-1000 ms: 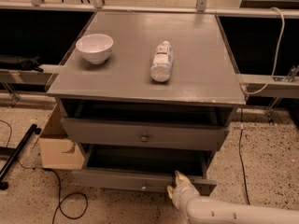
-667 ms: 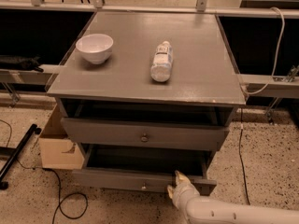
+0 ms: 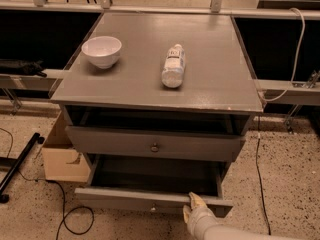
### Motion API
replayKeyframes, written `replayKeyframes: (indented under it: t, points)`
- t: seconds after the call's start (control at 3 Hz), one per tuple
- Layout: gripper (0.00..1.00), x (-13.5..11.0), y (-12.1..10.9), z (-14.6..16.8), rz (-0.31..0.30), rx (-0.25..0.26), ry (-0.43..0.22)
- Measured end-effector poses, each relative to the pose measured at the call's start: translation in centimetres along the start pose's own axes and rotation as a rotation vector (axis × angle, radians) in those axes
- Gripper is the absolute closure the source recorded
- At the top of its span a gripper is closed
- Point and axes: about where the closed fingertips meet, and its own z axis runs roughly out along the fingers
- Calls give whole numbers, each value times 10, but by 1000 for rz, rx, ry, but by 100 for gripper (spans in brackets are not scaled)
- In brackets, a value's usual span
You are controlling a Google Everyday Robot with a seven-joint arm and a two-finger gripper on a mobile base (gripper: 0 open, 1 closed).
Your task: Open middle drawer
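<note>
- Standing pulled well out of the grey cabinet point(image 3: 215, 59), the middle drawer point(image 3: 125, 198) is seen at the bottom of the view, with its plain grey inside laid open to the camera.
- The gripper point(image 3: 193, 207) is set against this drawer's low front, right of centre, and its pale tip is laid over the front's top edge.
- Whether the gripper is spread or pressed together cannot be told.
- The pale arm point(image 3: 225, 231) is seen entering from the lower right corner and is angled up and to the left toward the drawer front.
- Above the middle drawer, a taller drawer front point(image 3: 110, 141) with a round knob point(image 3: 154, 147) at its centre is seen drawn out a little, and a dark gap is left between it and the cabinet top.
- On the cabinet top, a white bowl point(image 3: 101, 50) is placed upright toward the left, and a plastic bottle point(image 3: 173, 65) is laid on its side near the middle, well apart from the bowl.
- A cardboard box point(image 3: 62, 156) is set on the speckled floor point(image 3: 290, 184) just beside the cabinet's left side, and a black cable point(image 3: 70, 219) is looped on the floor in front of it.
</note>
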Motion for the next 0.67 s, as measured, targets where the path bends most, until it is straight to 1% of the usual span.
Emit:
replayKeyframes:
  t: [0.33, 0.67]
  points:
    - [100, 0, 0, 0, 0, 0, 0]
    - [81, 0, 0, 0, 0, 0, 0]
